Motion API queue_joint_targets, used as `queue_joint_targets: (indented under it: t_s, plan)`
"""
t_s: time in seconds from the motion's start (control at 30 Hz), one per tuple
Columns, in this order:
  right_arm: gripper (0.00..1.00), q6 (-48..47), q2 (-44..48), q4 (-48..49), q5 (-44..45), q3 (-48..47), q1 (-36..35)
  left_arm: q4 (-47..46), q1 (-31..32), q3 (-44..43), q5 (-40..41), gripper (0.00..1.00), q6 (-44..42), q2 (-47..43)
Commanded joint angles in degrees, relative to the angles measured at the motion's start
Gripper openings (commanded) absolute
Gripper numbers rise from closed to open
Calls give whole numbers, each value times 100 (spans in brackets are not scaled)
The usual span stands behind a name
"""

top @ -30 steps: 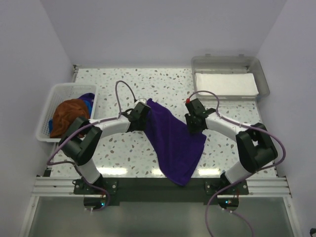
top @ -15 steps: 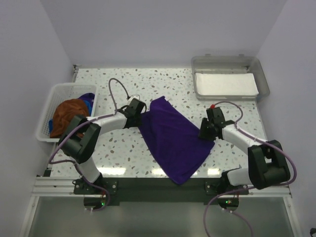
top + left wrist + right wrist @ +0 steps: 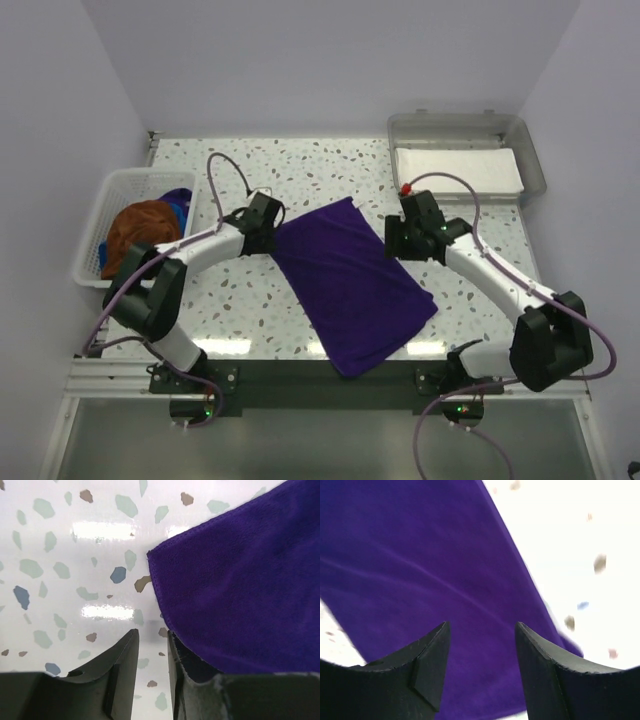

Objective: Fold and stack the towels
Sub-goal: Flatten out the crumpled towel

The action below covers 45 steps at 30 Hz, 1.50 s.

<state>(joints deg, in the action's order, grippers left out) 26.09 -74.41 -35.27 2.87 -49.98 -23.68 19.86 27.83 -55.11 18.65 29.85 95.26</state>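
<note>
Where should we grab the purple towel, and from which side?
Grip the purple towel at its far-left corner, coming in low from the left. It lies spread flat on the table, so nothing stands up to pinch. That corner is a free edge with bare table beside it, just ahead of the left gripper, jaws slightly parted. Likely slide one finger under.

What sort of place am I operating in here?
Probably a robotics lab test cell: plain white walls box in a speckled table, with a basket of towels and a grey tray staged.

Lab test cell — bare walls [image 3: 330, 60], terrazzo table [image 3: 330, 165].
</note>
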Motion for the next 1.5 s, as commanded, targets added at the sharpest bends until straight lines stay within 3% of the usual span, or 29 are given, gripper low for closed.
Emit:
queue_joint_targets:
  t_s: [0.0, 0.13, 0.33, 0.7, 1.23, 1.37, 1.47]
  plan:
    - [58, -753, -441, 325, -67, -872, -110, 150, -68, -280, -46, 35, -146, -535]
    - [53, -1420, -1581, 749, -637, -1942, -128, 45, -94, -509, -117, 40, -260, -369]
    - [47, -2650, -2998, 811, -621, -3454, -137, -210, -419, -685, -230, 43, -321, 105]
    - [53, -3400, -5055, 864, -972, -5178, 56, -553, -735, -712, -609, 47, -401, 590]
    - [50, -3610, -6102, 618, -1412, -6164, 232, -676, -859, -711, -811, 48, -401, 836]
    - [43, -3716, -6156, 424, -1526, -6173, 241, -667, -867, -703, -820, 47, -400, 862]
    - [30, -3777, -6173, 293, -1615, -6191, 241, -676, -876, -711, -855, 47, -401, 871]
